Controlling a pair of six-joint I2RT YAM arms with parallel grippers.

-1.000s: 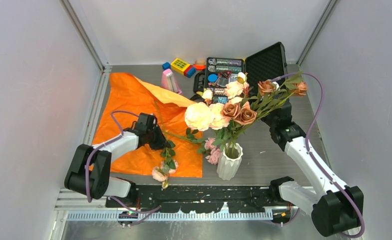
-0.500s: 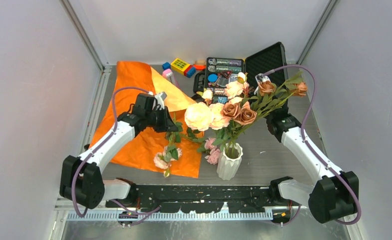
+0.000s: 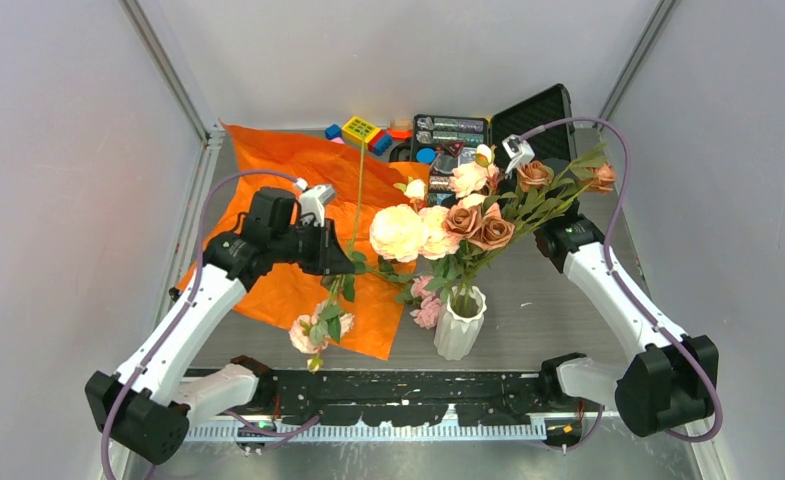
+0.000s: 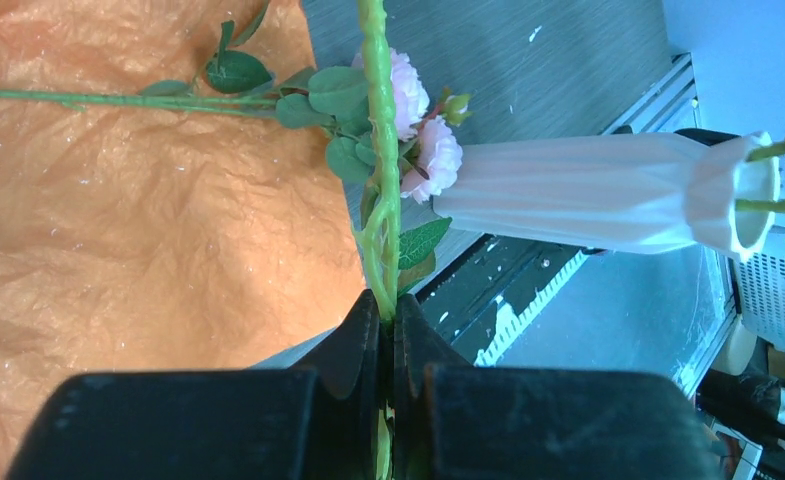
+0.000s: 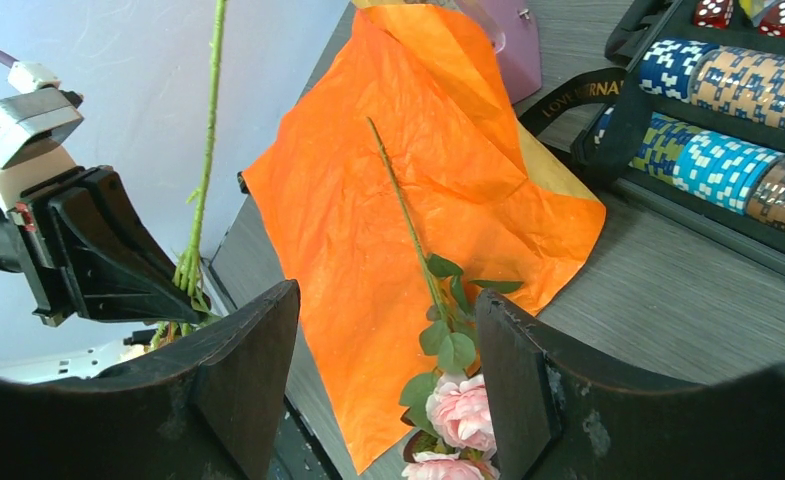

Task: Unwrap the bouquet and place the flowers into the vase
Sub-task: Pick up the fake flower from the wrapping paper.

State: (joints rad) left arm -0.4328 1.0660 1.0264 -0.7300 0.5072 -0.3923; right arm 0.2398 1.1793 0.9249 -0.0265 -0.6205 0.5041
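The left gripper is pinching shut on one green flower stem. It is holding it up over the open orange paper, and the pink blooms are hanging down on the near side. The vase is standing to its right on the desk, well apart. Many flowers are sitting in it already. One more flower is lying on the paper, waiting. The right gripper is hanging wide with nothing in it, far right.
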